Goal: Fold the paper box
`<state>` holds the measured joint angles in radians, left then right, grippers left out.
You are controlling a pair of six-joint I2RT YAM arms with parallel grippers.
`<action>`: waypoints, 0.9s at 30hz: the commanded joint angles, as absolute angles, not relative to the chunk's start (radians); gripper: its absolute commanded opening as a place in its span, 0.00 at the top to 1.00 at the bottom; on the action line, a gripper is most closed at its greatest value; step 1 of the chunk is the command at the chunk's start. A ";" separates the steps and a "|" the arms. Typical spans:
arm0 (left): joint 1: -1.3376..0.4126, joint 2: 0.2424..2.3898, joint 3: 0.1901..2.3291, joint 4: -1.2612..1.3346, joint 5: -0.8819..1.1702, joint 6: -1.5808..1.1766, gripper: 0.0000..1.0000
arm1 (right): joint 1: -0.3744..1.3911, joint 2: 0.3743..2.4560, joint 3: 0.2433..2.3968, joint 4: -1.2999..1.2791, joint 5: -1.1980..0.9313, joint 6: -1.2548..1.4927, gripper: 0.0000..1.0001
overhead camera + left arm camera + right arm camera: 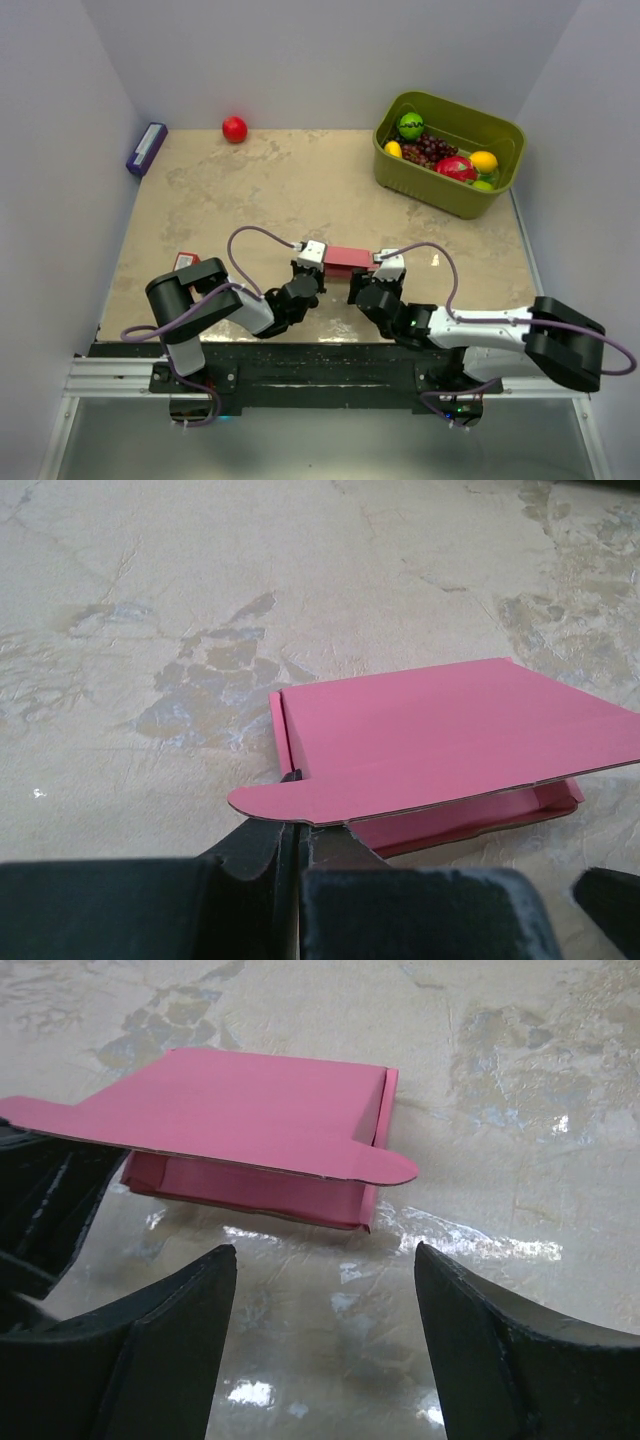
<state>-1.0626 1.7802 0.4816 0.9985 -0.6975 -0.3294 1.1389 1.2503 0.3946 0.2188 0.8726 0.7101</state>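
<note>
Paper box (347, 260) is set on the table (250, 190) near its front edge, between both hands, lid flap raised. Left hand (295, 830) is closed, tips tucked under the lid's rounded tab; a grip cannot be confirmed. Right hand (325, 1260) is spread open, just short of the box. Bare table is seen beyond; green basket (420, 190) is well apart.

the left hand (295, 828) and right hand (322, 1252) are showing matte black fingers (500, 1340), while pale grey arms (470, 328) are trailing purple cables (246, 233).
</note>
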 commanded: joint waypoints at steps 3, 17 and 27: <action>-1.071 1.790 0.480 0.871 -0.712 -0.311 1.00 | 1.144 0.993 0.400 0.003 0.799 0.703 0.26; -1.074 1.790 0.471 0.890 -0.684 -0.249 1.00 | 1.115 0.954 0.658 -0.189 0.773 0.657 0.44; -1.089 1.784 0.483 0.851 -0.670 -0.247 1.00 | 0.946 1.224 0.677 0.069 0.586 0.637 0.53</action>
<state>-1.0706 1.7802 0.4858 0.9794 -0.6960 -0.2672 0.9943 1.1706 0.6922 -0.0563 0.6834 0.6308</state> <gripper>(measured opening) 0.021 0.488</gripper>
